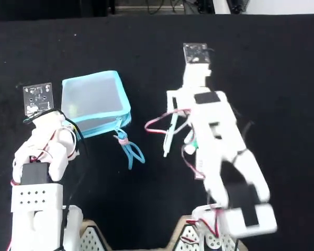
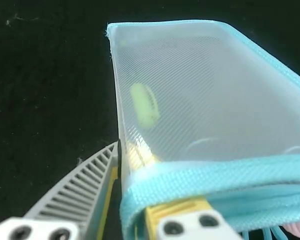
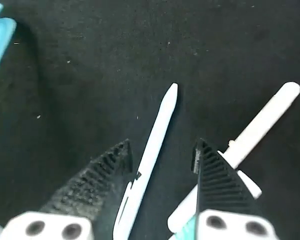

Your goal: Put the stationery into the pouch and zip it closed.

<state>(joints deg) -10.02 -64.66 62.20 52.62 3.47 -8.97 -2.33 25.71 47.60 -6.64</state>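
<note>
On black table [image 1: 282, 78], translucent pouch [image 1: 91, 99], turquoise-edged

No writing, number or sign can be read on the pouch [image 1: 91, 99] or pens [image 3: 157, 130].

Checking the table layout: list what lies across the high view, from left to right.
left arm → pouch → blue zipper cord → white pen → right arm
</note>
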